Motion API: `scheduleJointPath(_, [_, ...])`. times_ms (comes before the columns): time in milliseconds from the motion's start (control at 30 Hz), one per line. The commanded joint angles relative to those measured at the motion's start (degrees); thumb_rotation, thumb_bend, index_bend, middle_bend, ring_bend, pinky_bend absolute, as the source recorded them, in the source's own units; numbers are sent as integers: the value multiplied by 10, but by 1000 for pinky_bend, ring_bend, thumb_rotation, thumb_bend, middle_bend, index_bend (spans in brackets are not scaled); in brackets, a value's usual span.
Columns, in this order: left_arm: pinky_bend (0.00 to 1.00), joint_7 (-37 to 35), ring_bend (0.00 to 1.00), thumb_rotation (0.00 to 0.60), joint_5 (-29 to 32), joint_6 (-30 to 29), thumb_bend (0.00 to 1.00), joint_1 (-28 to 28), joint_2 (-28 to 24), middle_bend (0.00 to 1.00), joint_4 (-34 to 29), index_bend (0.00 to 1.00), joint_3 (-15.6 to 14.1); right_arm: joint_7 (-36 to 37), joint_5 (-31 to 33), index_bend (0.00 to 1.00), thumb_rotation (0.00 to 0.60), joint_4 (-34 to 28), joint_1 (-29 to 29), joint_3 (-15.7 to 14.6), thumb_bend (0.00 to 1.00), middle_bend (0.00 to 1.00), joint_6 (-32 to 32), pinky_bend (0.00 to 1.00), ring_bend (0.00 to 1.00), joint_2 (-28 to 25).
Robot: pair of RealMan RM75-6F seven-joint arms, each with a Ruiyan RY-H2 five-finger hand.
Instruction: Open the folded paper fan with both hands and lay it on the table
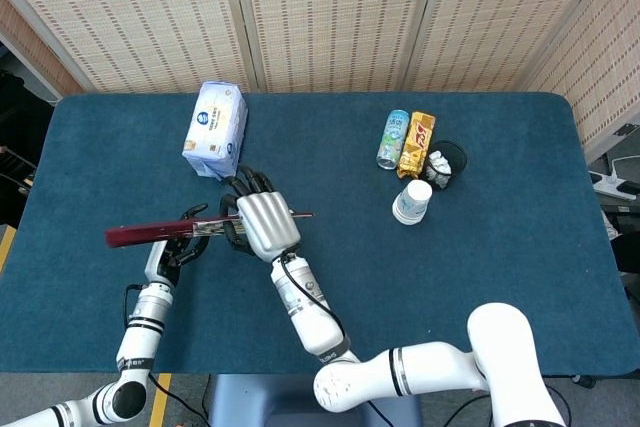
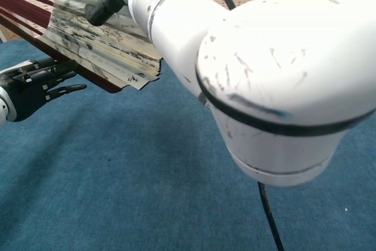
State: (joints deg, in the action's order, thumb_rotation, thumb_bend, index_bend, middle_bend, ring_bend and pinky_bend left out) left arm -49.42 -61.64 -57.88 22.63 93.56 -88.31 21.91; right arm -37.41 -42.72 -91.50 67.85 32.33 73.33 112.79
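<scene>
Gripping the dark-red-ribbed, ink-printed paper fan (image 1: 165, 234) above the blue desk (image 1: 480, 247), right hand (image 1: 265, 224) and left hand (image 1: 182, 244) hold it partly spread (full opening and laying down remain).

The paper fan (image 2: 100, 42) shows creased, matt cream paper with ink marks, set on glossy dark red ribs. The table (image 1: 500, 277) wears a matt blue cloth with a felt-like nap. The right arm (image 2: 264, 80) has a smooth, scuffed white plastic shell.
</scene>
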Motion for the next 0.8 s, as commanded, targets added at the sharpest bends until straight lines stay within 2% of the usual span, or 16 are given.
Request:
scheduleJointPath(33, [196, 6, 22, 600, -3, -9, 679, -2, 3, 191, 6, 799, 2, 1, -1, 764, 600, -2, -3, -2, 579, 188, 0, 114, 0, -4])
scheduleJointPath(200, [196, 25, 35, 600, -10, -33, 680, -3, 6, 208, 42, 803, 11, 2, -4, 765, 600, -17, -15, -5, 580, 188, 0, 114, 0, -25])
scheduleJointPath(533, [197, 44, 43, 600, -43, -75, 672, 5, 1, 226, 161, 804, 27, 12, -22, 764, 600, -64, -65, -31, 579, 188, -5, 114, 0, -109])
scheduleJointPath(800, [196, 59, 52, 600, -78, -124, 672, 10, 14, 242, 212, 803, 22, 61, -33, 764, 600, -50, -102, -58, 579, 188, -21, 114, 0, -138])
